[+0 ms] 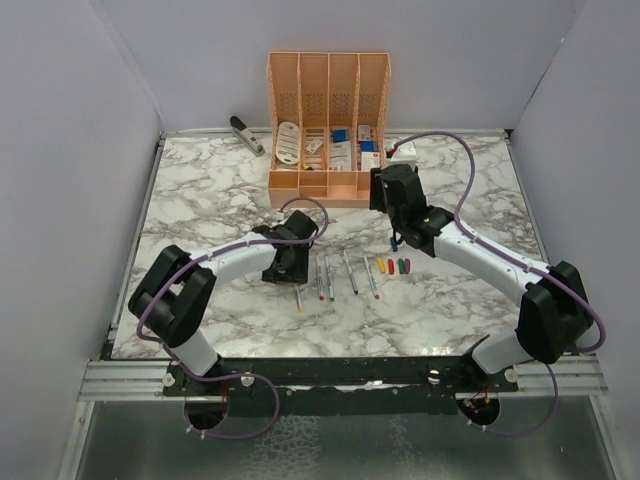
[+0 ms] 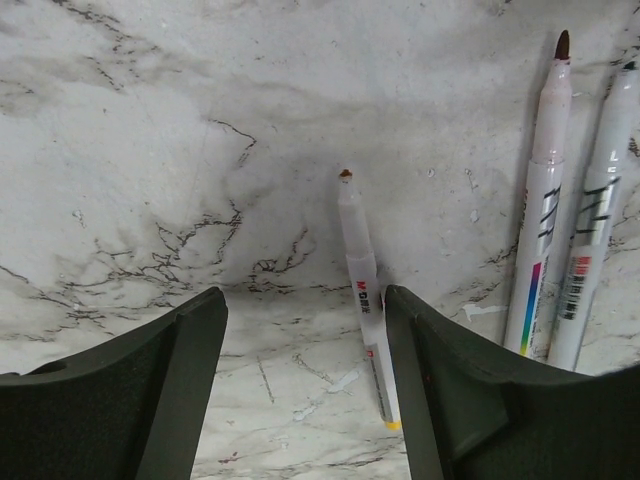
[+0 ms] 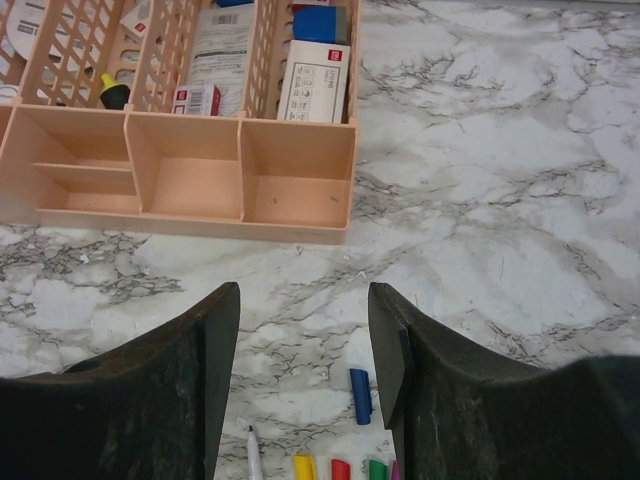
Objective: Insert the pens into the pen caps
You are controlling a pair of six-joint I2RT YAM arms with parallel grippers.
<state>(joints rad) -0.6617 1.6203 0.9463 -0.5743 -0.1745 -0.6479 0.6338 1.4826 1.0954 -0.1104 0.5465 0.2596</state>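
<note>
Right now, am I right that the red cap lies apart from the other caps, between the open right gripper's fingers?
No: the blue cap lies apart between the right gripper's fingers; the red cap sits in the row, as the right wrist view shows.

The surface [image 1: 200, 190] looks like smooth veined marble; pens [image 2: 543, 200] glossy white plastic; organizer [image 1: 320, 200] matt orange plastic.

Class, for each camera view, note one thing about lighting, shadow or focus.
Top external: soft, even light, with patchy sheen on the metal sheet. Left wrist: print on the pen is sharp, while the left gripper is dark and featureless. Right wrist: the organizer is crisp and the right gripper is near-black.
</note>
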